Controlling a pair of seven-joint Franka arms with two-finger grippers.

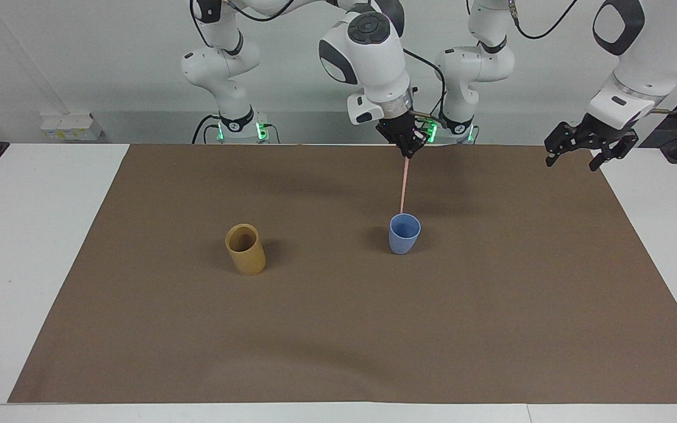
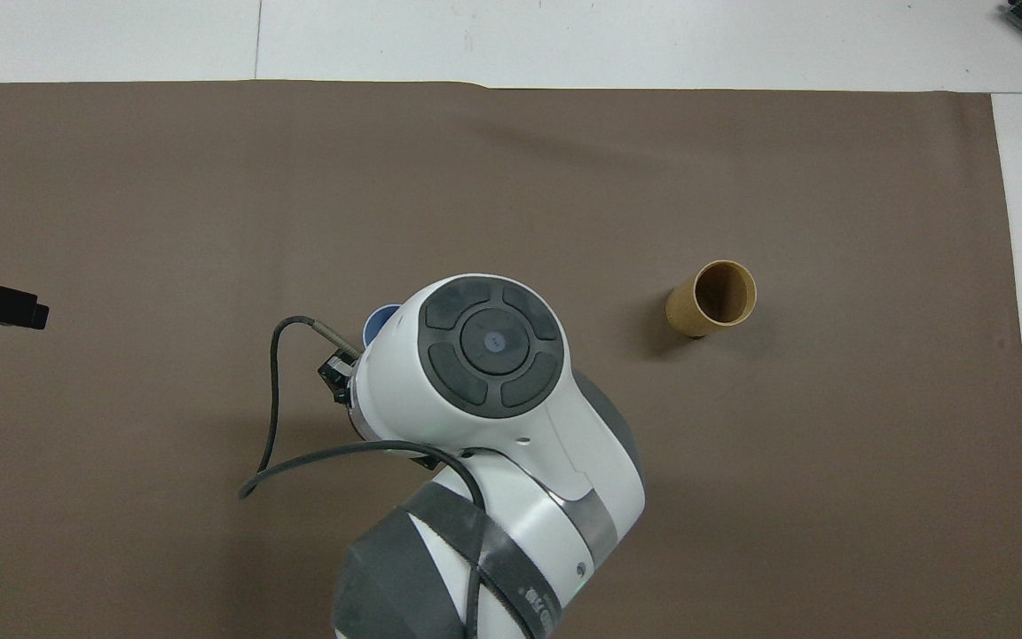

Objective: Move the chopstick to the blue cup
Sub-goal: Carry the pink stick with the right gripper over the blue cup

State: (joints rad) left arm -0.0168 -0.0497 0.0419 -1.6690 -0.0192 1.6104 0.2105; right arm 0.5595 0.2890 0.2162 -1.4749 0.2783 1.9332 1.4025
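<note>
Right tool [image 1: 408,147], clamped on the top of the chopstick [image 1: 404,185], hangs it nearly upright, its lower tip just at the blue cup [image 1: 404,233] rim. Insertion is in hand; next, I judge, a straight lowering, then release. Left tool [image 1: 589,147] waits open over the table [image 1: 33,247] edge. Brown mat [image 1: 338,329], tan cup [image 1: 245,249] beside, white wall.

The right gripper [image 1: 407,151] is hanging high over the middle of the table, pointing down toward six o'clock, its fingertips pinched together. Its white wrist is tilting above it. The left gripper [image 1: 570,154] is waiting out at the three o'clock edge in the facing view, raised, its fingers spreading wide apart.
</note>
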